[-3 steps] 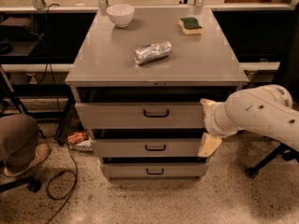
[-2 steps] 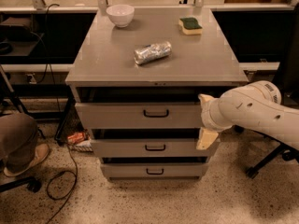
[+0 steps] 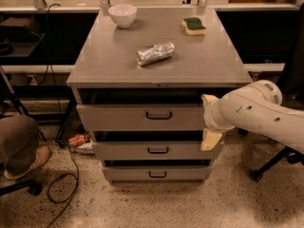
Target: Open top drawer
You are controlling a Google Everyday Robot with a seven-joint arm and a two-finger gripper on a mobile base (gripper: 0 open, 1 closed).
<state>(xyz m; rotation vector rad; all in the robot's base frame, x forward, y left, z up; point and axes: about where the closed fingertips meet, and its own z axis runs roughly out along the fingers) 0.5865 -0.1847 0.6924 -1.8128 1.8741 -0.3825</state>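
Note:
The top drawer [image 3: 118,118] is the widest grey drawer, right under the cabinet's top, with a small dark loop handle [image 3: 159,115] at its centre. It stands slightly out, with a dark gap above its front. My gripper [image 3: 209,120] is at the right end of this drawer's front, well right of the handle. Its two cream fingers are spread apart, one up [image 3: 207,100] and one down [image 3: 211,140], with nothing held. My white arm [image 3: 256,115] reaches in from the right.
Two narrower drawers [image 3: 156,151] sit below. On the cabinet top [image 3: 109,65] are a white bowl [image 3: 122,14], a crumpled silver can [image 3: 155,53] and a green-topped sponge [image 3: 194,25]. A person's leg and shoe [image 3: 19,148], a cable [image 3: 66,184] and a chair base [image 3: 270,165] are on the floor.
My arm and gripper have moved a little to the left, closer along the right end of the top drawer's front. The drawers have not moved.

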